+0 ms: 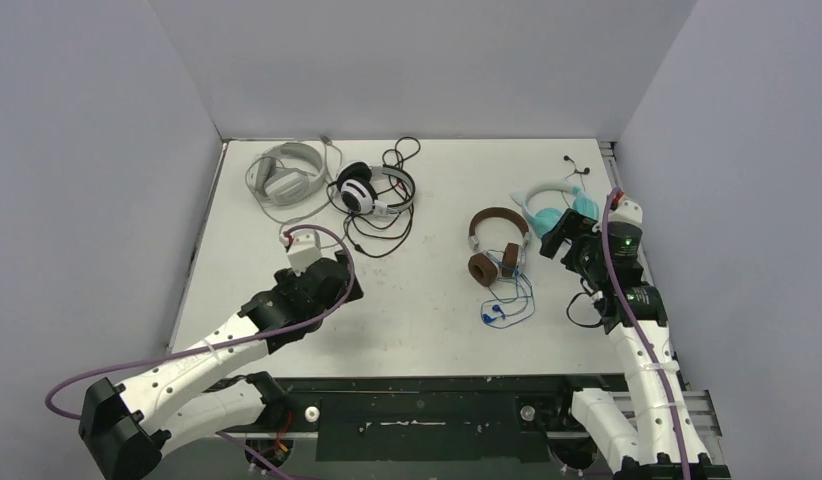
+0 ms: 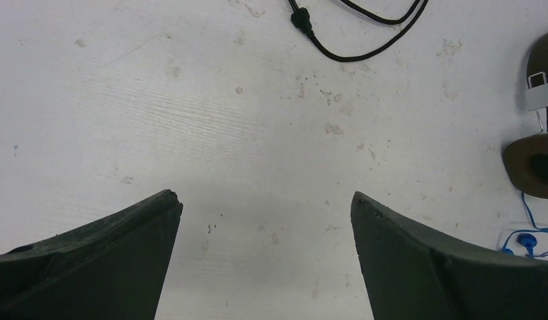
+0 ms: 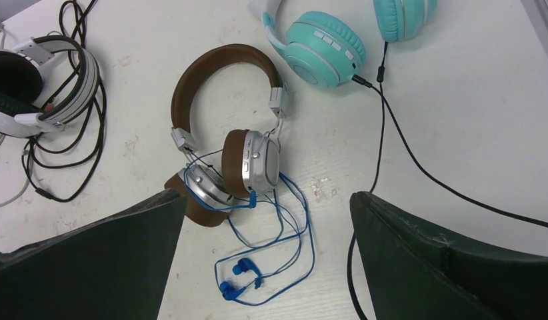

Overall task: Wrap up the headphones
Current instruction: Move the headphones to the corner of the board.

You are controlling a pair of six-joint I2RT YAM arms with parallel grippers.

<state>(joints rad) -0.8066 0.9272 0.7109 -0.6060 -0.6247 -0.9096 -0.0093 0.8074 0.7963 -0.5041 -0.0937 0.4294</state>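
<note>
Left gripper (image 2: 265, 200) jaws wide apart over the table (image 1: 427, 330), right gripper (image 3: 265, 200) jaws spread too — holding nothing — beside brown headphones (image 3: 221, 67) and blue cable (image 3: 241, 268), teal headphones (image 3: 321, 47) just beyond, black-and-white headphones (image 1: 362, 188), grey headphones (image 1: 285, 175) far left.

Four headphones (image 1: 285, 178) (image 1: 365, 188) (image 1: 495, 245) (image 1: 557, 205) (all corded), two pairs of earbuds

I see a white counter (image 1: 427, 320), scuffed & faintly stained up close, boxed in by plain grey walls, i.e. back wall (image 1: 417, 60), L wall (image 1: 77, 200), R wall (image 1: 747, 200), w/ a black rail (image 1: 437, 420) along its near edge, under even light w/ soft shadows.
</note>
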